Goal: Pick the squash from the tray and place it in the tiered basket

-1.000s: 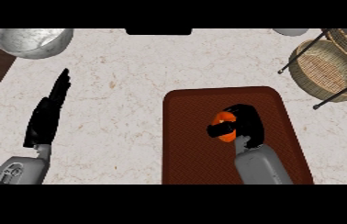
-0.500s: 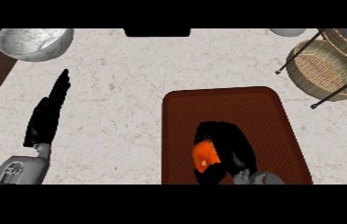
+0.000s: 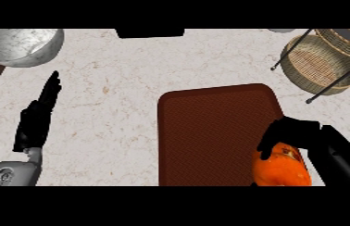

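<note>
Squash gripped, transfer to basket pending.

The right hand (image 3: 301, 134) is curled over the top of the orange squash (image 3: 282, 168), fingers wrapped round it, at the tray's (image 3: 212, 137) five o'clock corner, low in the view. Whether the squash has cleared the tray surface cannot be told. The step in hand appears to be the carry. The next move likely calls for travel toward one o'clock, to the tiered basket (image 3: 315, 63), coming in above its rim and clear of the dark frame legs. The left hand (image 3: 37, 121) rests at nine o'clock, fingers straight, holding nothing. The counter (image 3: 116, 77) is pale speckled stone. A metal bowl (image 3: 26, 45) sits at eleven o'clock; a black object (image 3: 149, 33) lies at twelve.
</note>
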Tool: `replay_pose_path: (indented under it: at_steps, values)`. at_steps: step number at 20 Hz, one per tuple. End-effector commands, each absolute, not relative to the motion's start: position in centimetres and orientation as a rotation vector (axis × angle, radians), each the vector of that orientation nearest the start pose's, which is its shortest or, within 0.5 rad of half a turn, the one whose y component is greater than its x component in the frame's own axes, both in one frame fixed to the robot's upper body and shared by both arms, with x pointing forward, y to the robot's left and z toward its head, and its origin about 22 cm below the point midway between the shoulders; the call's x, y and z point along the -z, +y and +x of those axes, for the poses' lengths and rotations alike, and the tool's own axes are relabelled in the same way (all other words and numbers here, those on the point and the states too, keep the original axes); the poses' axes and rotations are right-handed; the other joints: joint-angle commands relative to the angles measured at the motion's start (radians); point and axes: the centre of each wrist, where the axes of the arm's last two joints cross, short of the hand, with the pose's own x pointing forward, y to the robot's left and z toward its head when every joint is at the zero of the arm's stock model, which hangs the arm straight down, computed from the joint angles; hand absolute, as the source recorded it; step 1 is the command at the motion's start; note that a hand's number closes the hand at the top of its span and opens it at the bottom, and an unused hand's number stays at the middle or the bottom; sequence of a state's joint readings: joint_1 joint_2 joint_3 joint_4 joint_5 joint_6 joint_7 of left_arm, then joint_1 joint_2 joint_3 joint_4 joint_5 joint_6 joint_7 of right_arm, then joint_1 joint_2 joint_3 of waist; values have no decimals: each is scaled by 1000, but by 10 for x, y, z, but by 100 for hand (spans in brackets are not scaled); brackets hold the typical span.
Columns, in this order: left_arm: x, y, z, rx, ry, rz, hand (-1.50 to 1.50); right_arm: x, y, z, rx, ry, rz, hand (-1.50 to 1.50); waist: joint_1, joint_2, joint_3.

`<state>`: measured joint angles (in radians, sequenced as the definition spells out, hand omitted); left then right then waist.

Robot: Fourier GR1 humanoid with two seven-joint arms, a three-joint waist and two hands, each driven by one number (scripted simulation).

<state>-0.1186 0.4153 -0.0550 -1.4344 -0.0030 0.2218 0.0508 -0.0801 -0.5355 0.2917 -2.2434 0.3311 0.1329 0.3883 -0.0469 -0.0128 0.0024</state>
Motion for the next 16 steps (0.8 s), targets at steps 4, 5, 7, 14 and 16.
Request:
replay_pose_path:
  at_steps: [4, 5, 7, 14, 16]
  values:
    - [-28, 308, 266, 223, -1534, 456, 0, -243, -303, 192, -828, -1938, -659, 150, 31, 10, -1]
    - [-35, 299, 277, 220, -1530, 458, 0, -250, -313, 193, -892, -1939, -712, 150, 23, 11, -1]
    - [-41, 308, 279, 218, -1534, 451, 0, -267, -341, 197, -881, -1924, -724, 150, 29, 11, -1]
    - [-35, 283, 288, 221, -1538, 425, 0, -273, -375, 231, -883, -1874, -547, 150, 46, 14, -2]
    - [-48, 290, 299, 235, -1521, 412, 0, -280, -356, 248, -961, -1859, -683, 150, 56, 16, -3]
